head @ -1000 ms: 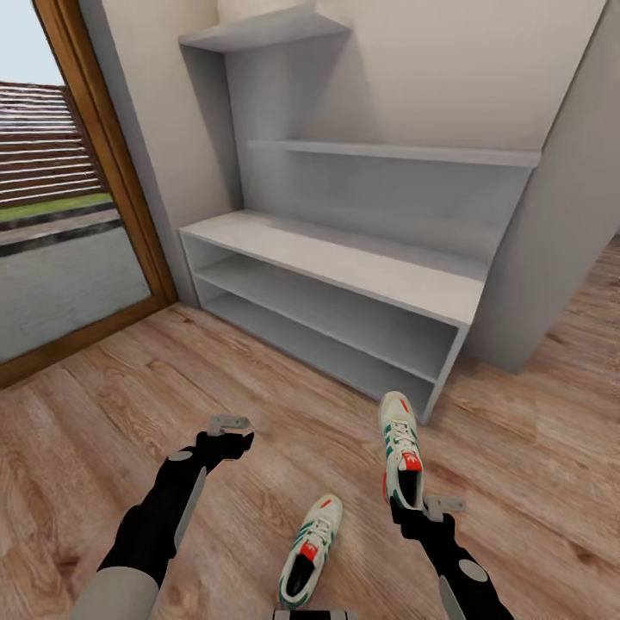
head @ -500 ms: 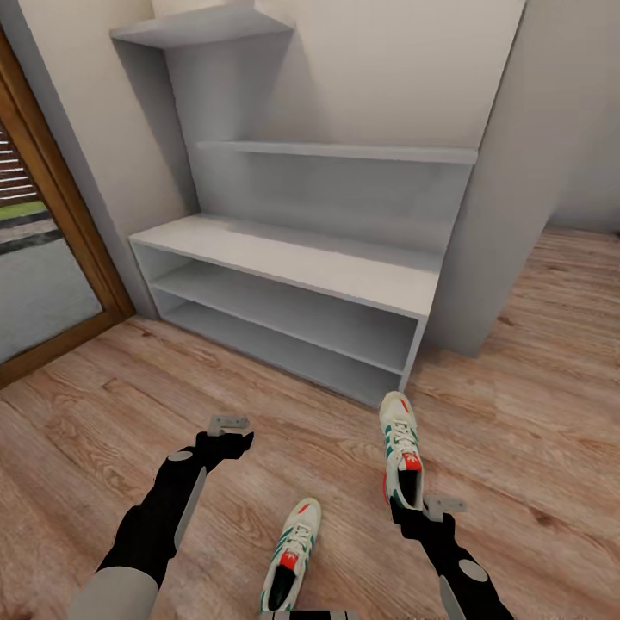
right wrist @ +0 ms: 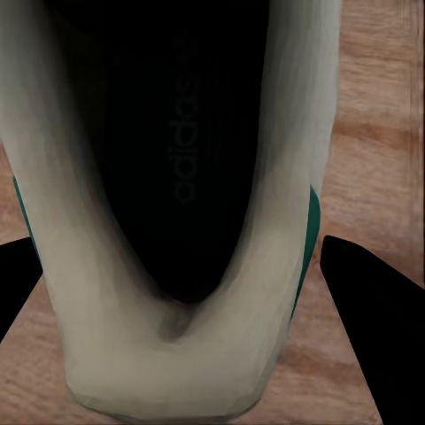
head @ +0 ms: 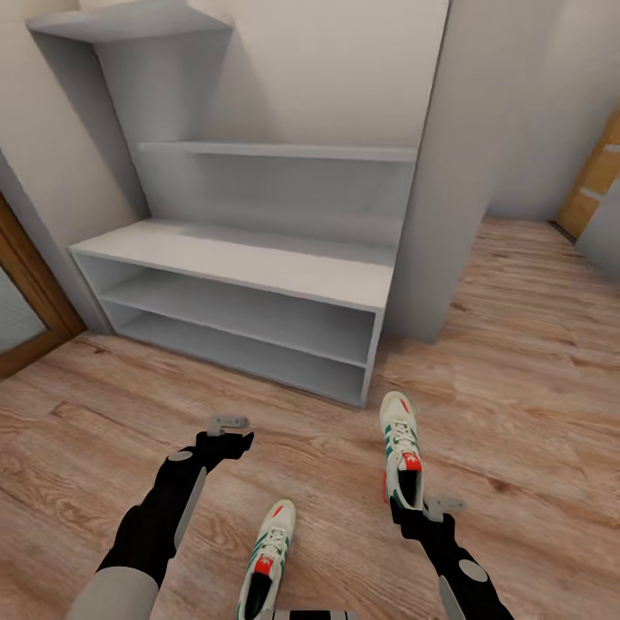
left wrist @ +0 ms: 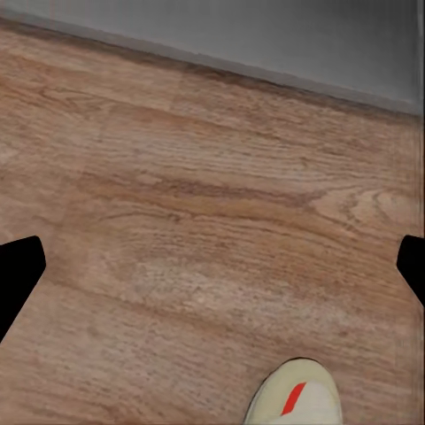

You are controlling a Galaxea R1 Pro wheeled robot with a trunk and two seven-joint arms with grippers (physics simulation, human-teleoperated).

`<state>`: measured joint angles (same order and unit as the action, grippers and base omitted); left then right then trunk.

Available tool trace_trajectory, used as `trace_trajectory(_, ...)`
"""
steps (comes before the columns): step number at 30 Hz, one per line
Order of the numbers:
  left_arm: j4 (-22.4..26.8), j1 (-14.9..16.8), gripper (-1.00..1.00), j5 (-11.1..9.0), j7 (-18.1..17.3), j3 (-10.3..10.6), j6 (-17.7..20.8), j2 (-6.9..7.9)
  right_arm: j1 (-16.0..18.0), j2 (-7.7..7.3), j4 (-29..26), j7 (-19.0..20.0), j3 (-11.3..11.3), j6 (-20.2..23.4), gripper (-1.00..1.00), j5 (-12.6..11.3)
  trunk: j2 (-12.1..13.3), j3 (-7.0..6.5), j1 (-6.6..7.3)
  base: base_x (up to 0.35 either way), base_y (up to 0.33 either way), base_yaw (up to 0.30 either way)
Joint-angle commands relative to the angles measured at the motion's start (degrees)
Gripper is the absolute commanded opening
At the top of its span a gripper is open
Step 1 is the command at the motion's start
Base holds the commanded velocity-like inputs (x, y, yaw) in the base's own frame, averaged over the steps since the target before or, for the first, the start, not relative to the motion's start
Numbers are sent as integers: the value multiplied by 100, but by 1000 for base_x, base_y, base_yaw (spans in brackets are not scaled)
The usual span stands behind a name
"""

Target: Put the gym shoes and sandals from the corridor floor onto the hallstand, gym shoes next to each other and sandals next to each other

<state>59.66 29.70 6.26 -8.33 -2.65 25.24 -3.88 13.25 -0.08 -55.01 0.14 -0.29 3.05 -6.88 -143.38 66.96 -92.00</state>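
One gym shoe (head: 402,448) is held by its heel in the right gripper (head: 412,508), toe pointing toward the hallstand (head: 258,258); judged step: carrying it to the rack for placement; to be done well, the shoe should be kept level, lifted above the bench top's front edge, then set down well in from that edge near the right-hand corner, w/ room left alongside for its mate; release only once the sole is flat on the bench top, not overhanging; in the right wrist view the heel opening (right wrist: 177,177) is seen betw. the two dark fingers (right wrist: 372,310), which are clenched on the heel rim; the second gym shoe (head: 265,560) lies on the corridor floor (head: 517,387), betw. the two arms, well short of the rack; the left gripper (head: 229,430) hangs over bare floor, fingers (left wrist: 18,266) spread wide apart, nothing held or touched; that shoe's toe (left wrist: 297,398) is seen at the bottom edge of the left wrist view; sandals cannot be placed from these views
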Motion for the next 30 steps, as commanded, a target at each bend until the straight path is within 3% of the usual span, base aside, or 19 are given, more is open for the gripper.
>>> trace_trajectory(1,11,1,100,60,-55,-25,25,-7,2,-1,-9,-5,2,29,-100,-59,-2,5,1,-17,16,-289)
trace_trajectory(14,11,1,100,60,-49,-25,28,-7,2,-2,-9,-5,2,29,-100,-59,-2,5,1,-120,126,-289)
trace_trajectory(30,3,1,100,60,-53,-25,30,-7,2,-5,-9,-5,2,29,-100,-59,-2,5,1,62,2,-288)
